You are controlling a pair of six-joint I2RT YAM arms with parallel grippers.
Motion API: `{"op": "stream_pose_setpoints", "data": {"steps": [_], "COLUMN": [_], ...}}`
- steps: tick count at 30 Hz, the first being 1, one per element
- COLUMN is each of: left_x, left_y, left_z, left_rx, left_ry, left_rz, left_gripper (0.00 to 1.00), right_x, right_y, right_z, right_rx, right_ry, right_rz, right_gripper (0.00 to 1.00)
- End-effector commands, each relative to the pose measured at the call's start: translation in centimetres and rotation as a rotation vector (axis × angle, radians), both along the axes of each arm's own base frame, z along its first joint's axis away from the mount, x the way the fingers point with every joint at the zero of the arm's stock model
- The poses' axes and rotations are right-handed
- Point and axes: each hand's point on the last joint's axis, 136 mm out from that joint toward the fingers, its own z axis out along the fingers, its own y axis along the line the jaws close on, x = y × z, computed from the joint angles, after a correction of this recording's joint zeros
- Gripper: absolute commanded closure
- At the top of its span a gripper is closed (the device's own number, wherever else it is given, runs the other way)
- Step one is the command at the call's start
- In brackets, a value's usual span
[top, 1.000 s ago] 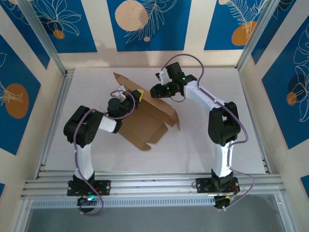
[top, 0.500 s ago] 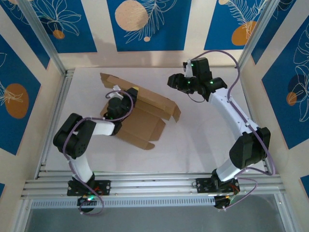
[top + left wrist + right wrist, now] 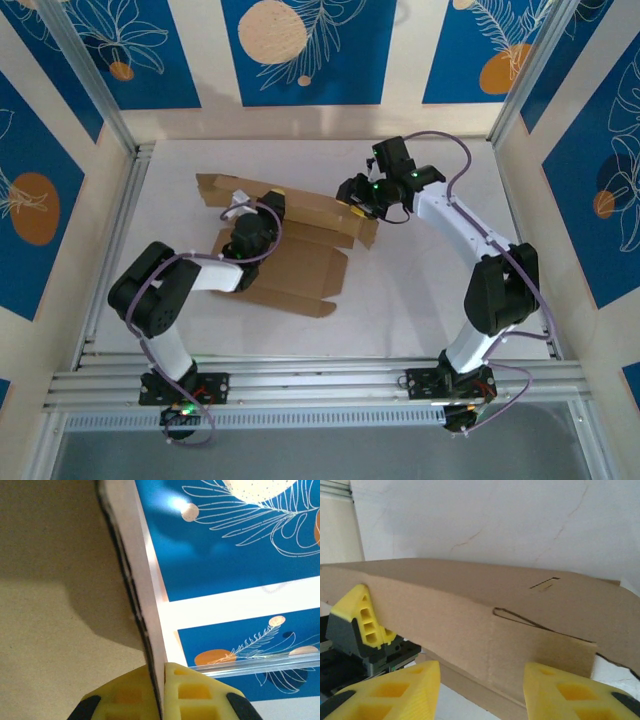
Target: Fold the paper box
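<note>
The paper box (image 3: 295, 270) is a brown cardboard piece lying left of the table's middle, with a long wall (image 3: 310, 208) raised along its far side. My left gripper (image 3: 270, 197) is shut on that raised wall. In the left wrist view its yellow fingertips (image 3: 160, 692) pinch the cardboard edge (image 3: 142, 605) between them. My right gripper (image 3: 352, 200) is at the wall's right end. In the right wrist view it (image 3: 482, 695) stands open, and the cardboard wall (image 3: 470, 610) is just beyond its fingers, apart from them. The left gripper's yellow finger (image 3: 360, 612) shows in front of that wall.
The white table (image 3: 420, 290) has free room to the right of and in front of the box. An aluminium rail (image 3: 320, 385) runs along the near edge, and frame posts (image 3: 110, 110) and blue patterned walls enclose the other sides.
The box has swung round and shifted left, held by the left gripper throughout. The right arm pulled away to the back right, then returned to the right end of the raised wall.
</note>
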Motion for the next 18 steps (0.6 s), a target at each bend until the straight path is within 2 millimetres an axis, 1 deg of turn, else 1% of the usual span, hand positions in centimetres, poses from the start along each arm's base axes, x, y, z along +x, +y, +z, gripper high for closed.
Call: {"op": "stream_pose_setpoints", "data": {"steps": [1,6,11,14,18], "left_x": [-0.2,-0.3,-0.4,-0.5,-0.6], "left_y": [0.7,0.5,0.1,0.4,0.2], "left_z": [-0.5,-0.2,0.2,0.4,0.9], "left_rx": [0.048,0.047,0.037,0.026,0.021], "left_ry": [-0.01,-0.019,-0.027,-0.024,0.015], "left_rz": [0.036,0.028,0.014,0.022,0.005], "left_gripper": [1.0,1.0,1.0,1.0,1.0], "right_x": [-0.3,-0.3,0.3,0.3,0.0], "right_y": [0.5,1.0,1.9,1.4,0.2], "right_z": [-1.3,-1.6,-2.2,-2.5,-1.5], "right_rx": [0.019,0.055,0.097,0.047,-0.036], "right_ry": [0.035,0.029,0.039,0.033,-0.034], "right_rz": [-0.018,-0.019,-0.005,-0.012,-0.007], "right_gripper": [0.51,0.47,0.45,0.43,0.4]}}
